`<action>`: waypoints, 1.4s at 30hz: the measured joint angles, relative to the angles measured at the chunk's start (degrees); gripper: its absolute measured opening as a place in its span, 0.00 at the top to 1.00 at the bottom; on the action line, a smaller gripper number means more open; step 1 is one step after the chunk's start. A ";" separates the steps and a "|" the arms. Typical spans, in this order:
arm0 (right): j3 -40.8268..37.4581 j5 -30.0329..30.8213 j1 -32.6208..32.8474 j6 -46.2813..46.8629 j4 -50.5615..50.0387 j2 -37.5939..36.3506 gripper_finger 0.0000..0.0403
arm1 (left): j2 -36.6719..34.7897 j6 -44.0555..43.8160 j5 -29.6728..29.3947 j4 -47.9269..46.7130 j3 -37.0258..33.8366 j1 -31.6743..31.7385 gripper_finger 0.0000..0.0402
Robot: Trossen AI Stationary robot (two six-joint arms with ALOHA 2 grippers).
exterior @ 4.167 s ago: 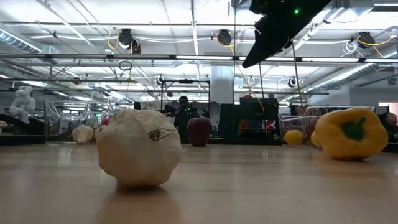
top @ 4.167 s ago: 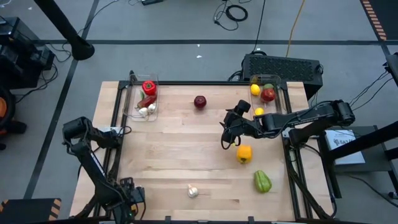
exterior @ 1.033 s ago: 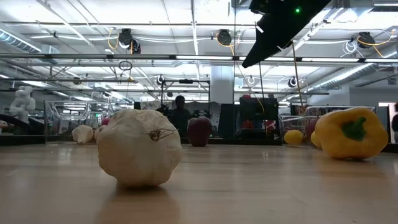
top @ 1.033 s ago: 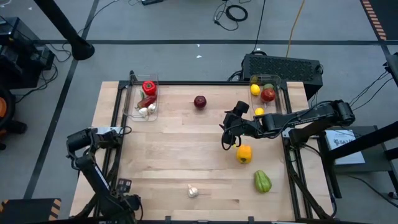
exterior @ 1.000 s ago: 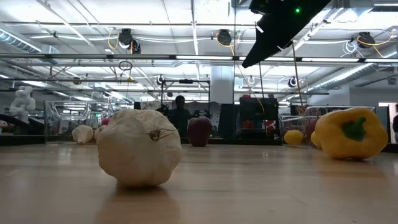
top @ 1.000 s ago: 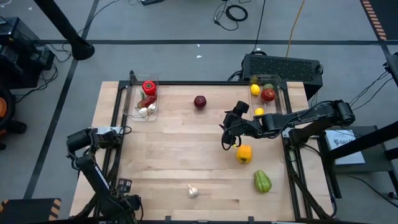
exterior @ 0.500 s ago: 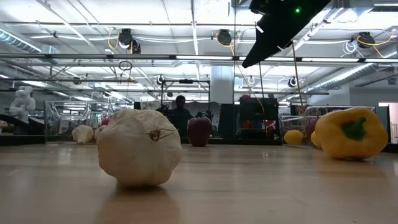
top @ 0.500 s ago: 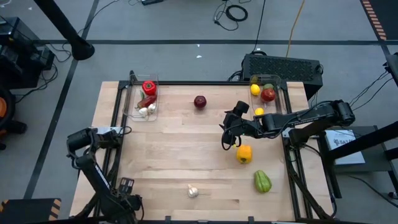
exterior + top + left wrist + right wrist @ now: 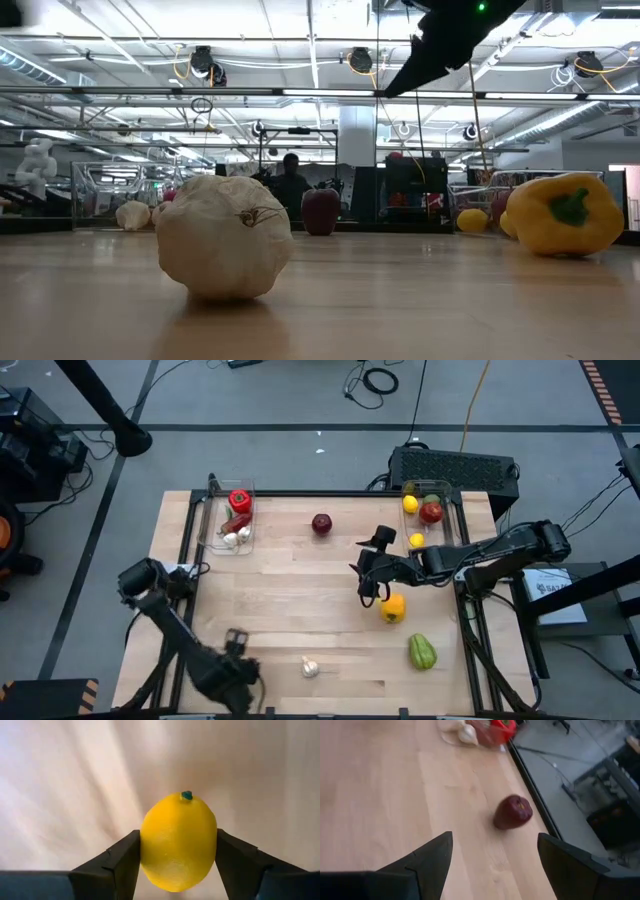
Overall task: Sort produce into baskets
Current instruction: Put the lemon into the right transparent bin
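Observation:
My left gripper [image 9: 235, 660], over the table's near-left part, is shut on a yellow lemon [image 9: 178, 842]; the lemon is hidden in the high view. My right gripper [image 9: 368, 578] is open and empty above the table, just beyond the yellow pepper [image 9: 393, 607]; its fingers frame the table in the right wrist view [image 9: 495, 836]. A garlic bulb [image 9: 311, 668], a green pepper [image 9: 421, 652] and a red apple [image 9: 321, 523] lie on the table. The left clear bin [image 9: 216, 530] holds a red pepper, a chili and garlic. The right clear bin [image 9: 450, 520] holds lemons and a red apple. My left gripper pinches the lemon between its two fingers, one on each side [image 9: 147, 845] of its middle. The lemon's stem end [image 9: 186, 795] points away from the gripper. The table behind it is blurred, and the lemon seems lifted clear.
A black box with cables [image 9: 455, 465] stands behind the right bin. Dark rails run along the table's left and right edges. In the low view the garlic [image 9: 224, 237] is close by, and the yellow pepper [image 9: 565, 213] is at the right.
My left arm has swung fast from beyond the table's near-left corner toward the right, over the near-left part of the table. My right arm has risen a little in the low view. The produce on the table has stayed put.

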 joint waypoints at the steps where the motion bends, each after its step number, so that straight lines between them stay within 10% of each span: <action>1: 0.00 0.00 0.49 -0.90 0.42 0.00 0.30 | -0.12 2.72 -3.24 -0.02 1.26 1.35 0.44; 9: -0.02 0.18 5.08 -0.51 0.23 -2.02 0.35 | -0.52 28.67 -27.16 5.01 14.69 12.33 0.44; 19: -0.02 0.42 12.19 6.80 -2.05 -8.51 0.37 | -1.24 61.31 -29.01 24.24 31.62 21.07 0.44; 35: -1.51 10.65 17.09 -3.63 15.44 -6.88 0.29 | -5.32 55.21 17.26 44.26 32.77 42.44 0.44; 42: -1.51 13.86 19.86 -10.89 23.31 -7.09 0.26 | -5.46 53.24 22.25 52.72 26.12 41.88 0.44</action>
